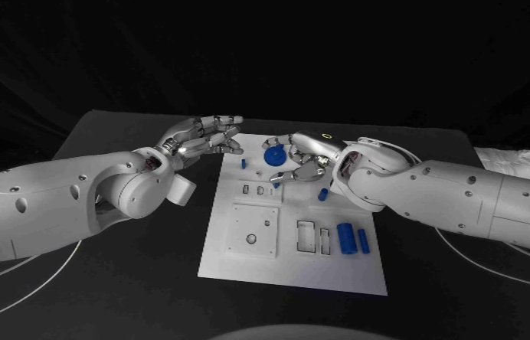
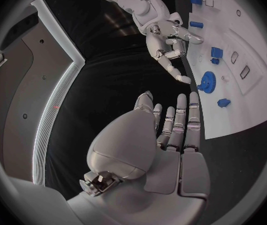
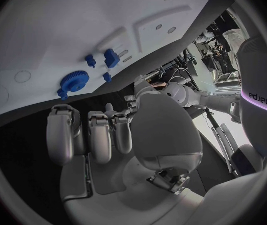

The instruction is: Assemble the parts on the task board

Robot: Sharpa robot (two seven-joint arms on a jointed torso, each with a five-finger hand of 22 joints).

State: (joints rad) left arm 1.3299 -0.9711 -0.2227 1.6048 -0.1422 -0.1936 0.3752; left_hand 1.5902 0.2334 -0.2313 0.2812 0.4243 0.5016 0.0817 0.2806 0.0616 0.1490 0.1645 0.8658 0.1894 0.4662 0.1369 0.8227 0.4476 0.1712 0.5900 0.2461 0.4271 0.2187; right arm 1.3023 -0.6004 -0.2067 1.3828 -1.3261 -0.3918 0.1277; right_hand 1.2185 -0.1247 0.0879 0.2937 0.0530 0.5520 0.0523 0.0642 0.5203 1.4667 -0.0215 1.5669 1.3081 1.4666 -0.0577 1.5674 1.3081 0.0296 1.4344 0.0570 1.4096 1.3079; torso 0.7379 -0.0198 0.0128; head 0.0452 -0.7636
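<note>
Both hands bare over the task board's (image 1: pixel 289 275) far end.
Left hand (image 1: pixel 204 139), fingers spread, and right hand (image 1: pixel 304 156), fingers curled, hold nothing; right one partly hides the blue gear (image 1: pixel 274 155).

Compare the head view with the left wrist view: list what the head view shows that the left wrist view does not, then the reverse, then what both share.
Head view alone: the near edge of the task board.

Left wrist view alone: the left hand seen from behind, fingers straight and apart, holding nothing.

Both: the right hand hovering at the board's far end, and the blue gear lying there beside smaller blue parts.
</note>
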